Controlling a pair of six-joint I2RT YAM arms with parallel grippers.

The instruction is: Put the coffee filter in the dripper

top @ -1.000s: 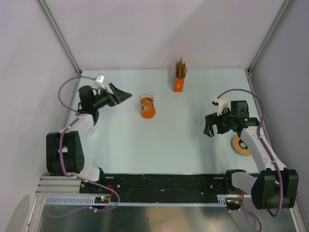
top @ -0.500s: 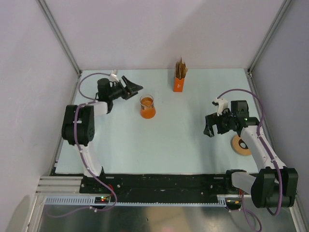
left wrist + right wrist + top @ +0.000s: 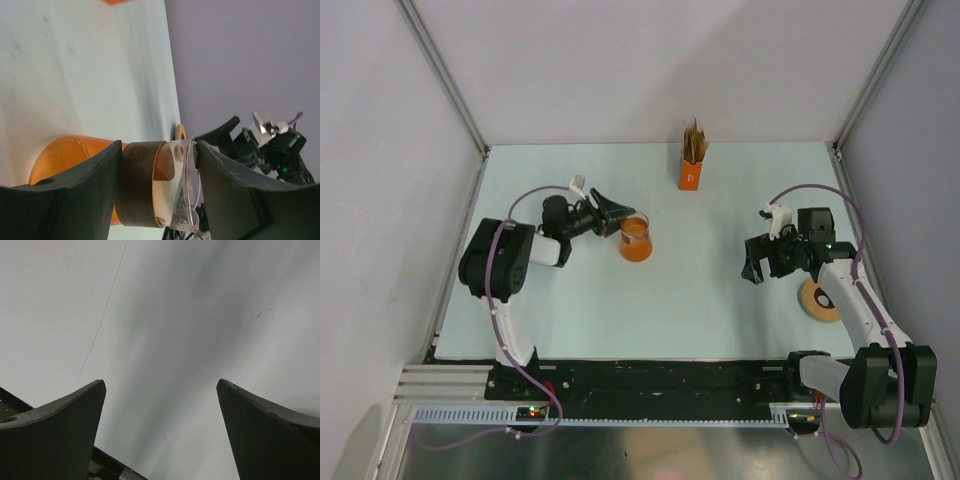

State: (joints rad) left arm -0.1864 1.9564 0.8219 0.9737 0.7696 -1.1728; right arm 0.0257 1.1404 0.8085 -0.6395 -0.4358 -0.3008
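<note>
Left gripper (image 3: 159, 145) straddles the orange beaker (image 3: 65, 155), can't tell if it's actually squeezing. Right gripper (image 3: 161, 385) is just hanging wide open.

L gripper (image 3: 159, 150) straddles orange beaker (image 3: 75, 155) at its brown band. Dark fingers (image 3: 70, 200) sit tight vs both sides, one right by the clear rim; real grip or not, can't tell. Bkgd: pale table (image 3: 90, 75), tan disc (image 3: 180, 132) far off, R arm (image 3: 270, 145) vs grey wall (image 3: 240, 60).
</note>
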